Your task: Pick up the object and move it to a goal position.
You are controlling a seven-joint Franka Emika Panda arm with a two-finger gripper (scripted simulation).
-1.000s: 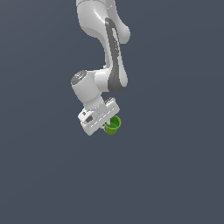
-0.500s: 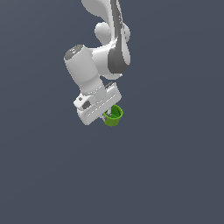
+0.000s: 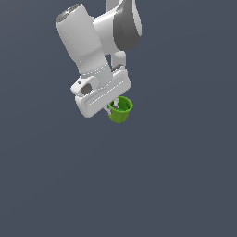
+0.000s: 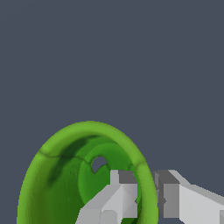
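Gripper (image 3: 112, 107) jaws nearly closed, pinching the wall of the green cup (image 3: 121, 110): wrist view shows one finger (image 4: 114, 199) inside the cup (image 4: 57, 175), the other finger (image 4: 177, 197) outside, the bright green rim sandwiched between them with no visible gap on either side. So the jaws stand only as far apart as the cup wall is thick. Grip is at one side of the rim, not across the whole mouth. Cup hangs just below and to the exterior view's right of the white gripper body, tilted, mouth facing up and toward the gripper, tapered base pointing down. Cup interior is darker green; a small hole or notch shows through the inner bottom in the wrist view, grey background visible through it. In the exterior view the fingers are mostly hidden behind the hand housing and the cup rim, only a small pale bit shows at the rim. Arm (image 3: 92, 41) comes down from the top of the exterior view, wrist angled toward that view's left. Background is flat dark grey-blue in both views; no surface edge can be made out, so whether the cup is off a surface cannot be told. Nothing else close to the cup or gripper.
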